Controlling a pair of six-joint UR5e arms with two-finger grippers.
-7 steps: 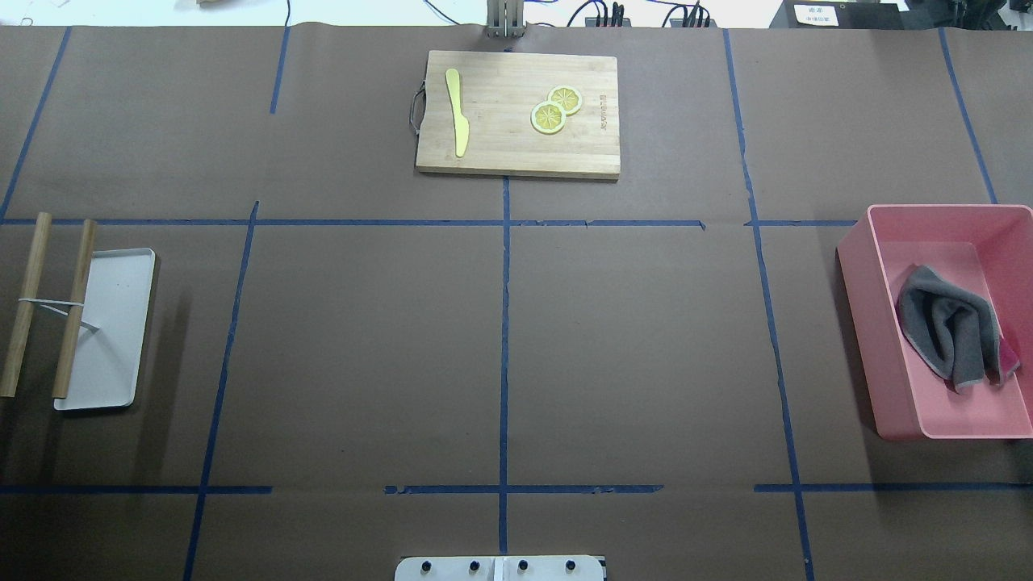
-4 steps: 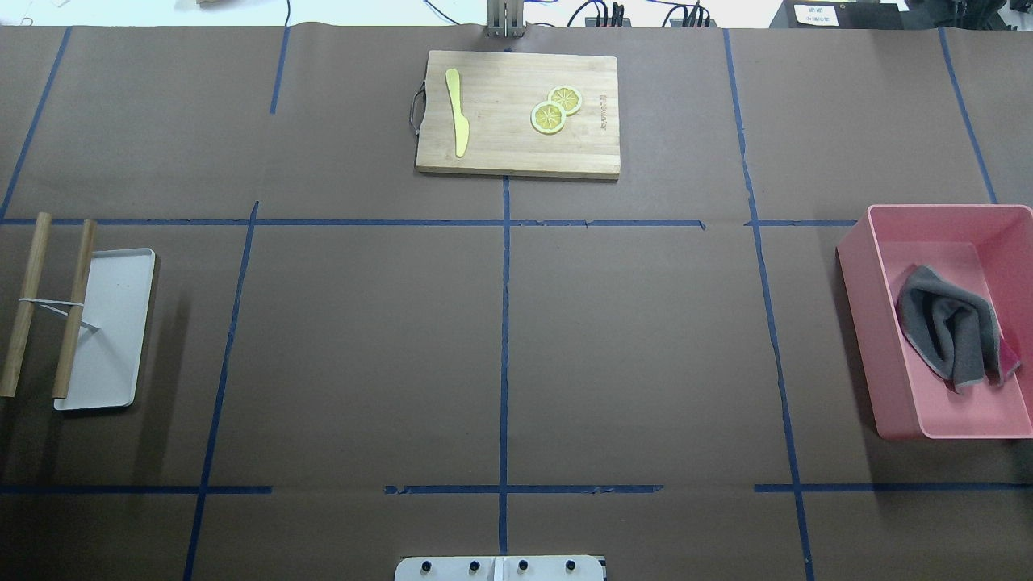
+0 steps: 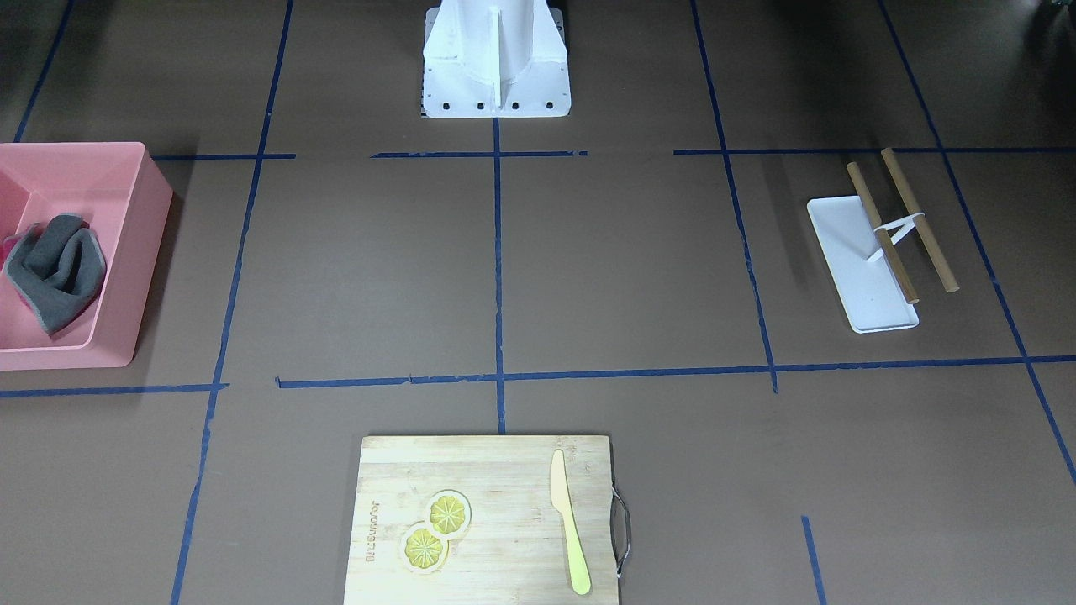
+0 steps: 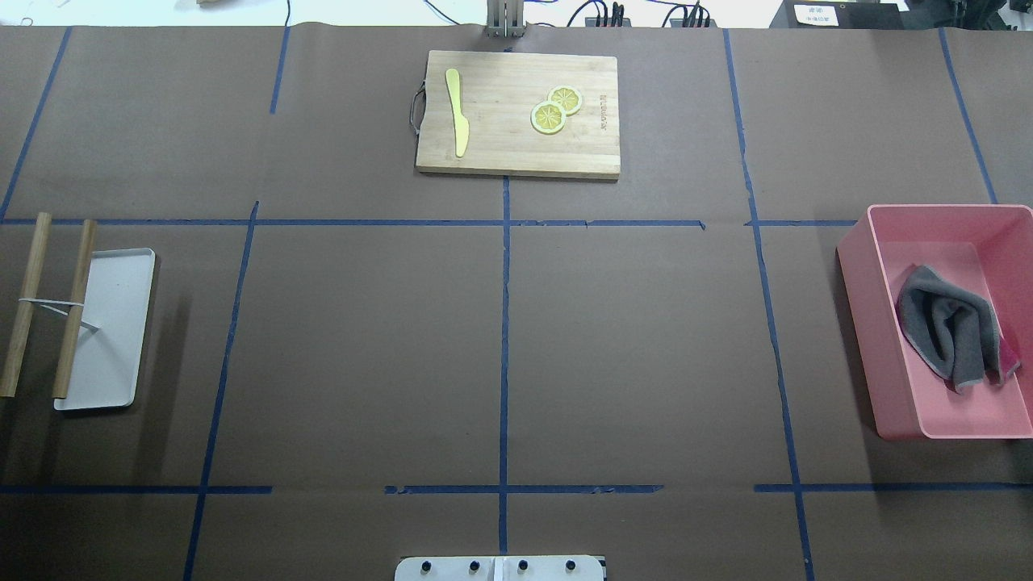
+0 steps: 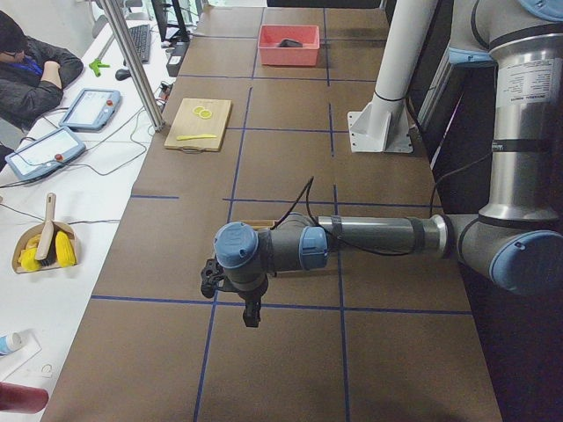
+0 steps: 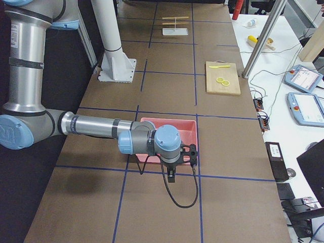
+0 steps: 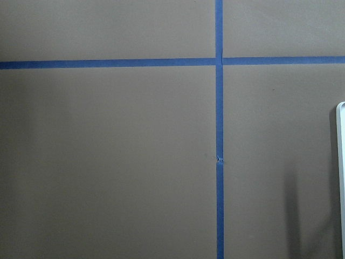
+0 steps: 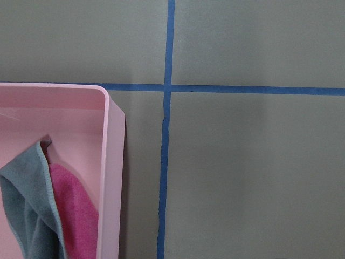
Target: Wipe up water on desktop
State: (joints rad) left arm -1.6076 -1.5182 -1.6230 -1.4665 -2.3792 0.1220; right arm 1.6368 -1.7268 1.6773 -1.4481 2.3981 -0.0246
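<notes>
The desktop (image 4: 363, 355) is a matte brown surface crossed by blue tape lines; no wet patch shows on it in any view. A crumpled grey cloth (image 4: 952, 331) lies over a pink cloth in a pink bin (image 4: 859, 323) at the right edge. The cloth also shows in the front view (image 3: 55, 273) and the right wrist view (image 8: 27, 216). My left gripper (image 5: 251, 315) hangs above the desktop's left end, seen only in the left side view. My right gripper (image 6: 171, 176) hangs just beside the pink bin, seen only in the right side view. I cannot tell whether either is open or shut.
A bamboo cutting board (image 4: 516, 153) at the far middle carries a yellow knife (image 4: 458, 113) and two lemon slices (image 4: 549, 118). A white tray (image 4: 113, 355) and two wooden sticks (image 4: 28, 307) lie at the left. The robot base (image 4: 500, 569) stands at the near edge.
</notes>
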